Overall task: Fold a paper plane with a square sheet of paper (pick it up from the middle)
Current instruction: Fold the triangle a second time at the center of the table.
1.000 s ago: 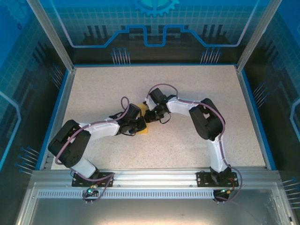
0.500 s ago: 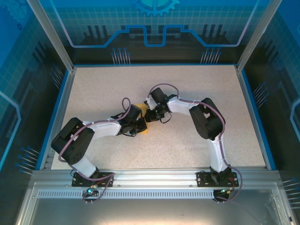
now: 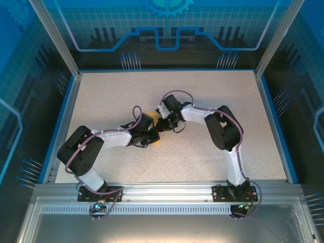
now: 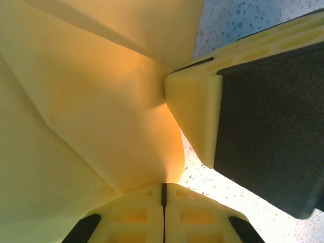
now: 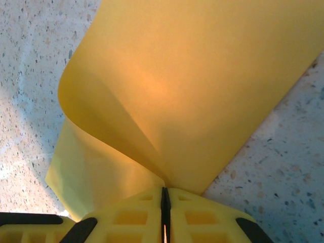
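paper [image 5: 192, 91]: bowed and part-creased, at the middle of the counter [image 3: 212, 96], held between both hands
left hand [image 4: 163, 195]: pinched closed on paper
right hand [image 5: 163, 197]: pinched closed on paper
advice: align edges before flattening; pull gently

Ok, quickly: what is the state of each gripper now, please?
Left gripper: closed, pinching the orange-yellow paper.
Right gripper: closed, pinching the same paper.
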Controlling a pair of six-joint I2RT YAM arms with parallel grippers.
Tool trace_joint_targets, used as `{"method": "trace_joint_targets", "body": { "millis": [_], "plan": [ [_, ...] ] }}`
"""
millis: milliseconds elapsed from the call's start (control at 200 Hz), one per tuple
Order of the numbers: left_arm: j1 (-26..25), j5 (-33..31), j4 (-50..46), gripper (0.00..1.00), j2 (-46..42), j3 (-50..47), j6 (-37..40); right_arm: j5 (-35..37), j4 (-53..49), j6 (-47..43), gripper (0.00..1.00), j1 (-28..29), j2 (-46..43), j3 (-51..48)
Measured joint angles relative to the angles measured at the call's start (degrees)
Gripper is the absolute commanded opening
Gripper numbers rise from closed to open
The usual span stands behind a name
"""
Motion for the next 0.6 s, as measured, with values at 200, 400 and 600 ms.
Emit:
{"method": "trace_joint_targets", "body": {
  "millis": [200,400,600],
  "plan": [
    [0.0,0.2,0.37,0.08,0.57,0.02,0.0,-0.02,0.0,0.0,0.11,0.0,0.0,0.0],
    [0.0,0.31,1.05,0.08,0.92,0.02,0.0,0.0,0.0,0.0,0.11,0.0,0.0,0.0],
    [0.0,0.7,1.27,0.08,0.98,0.0,0.0,-0.02,0.0,0.02,0.11,0.0,0.0,0.0]
  ]
}}
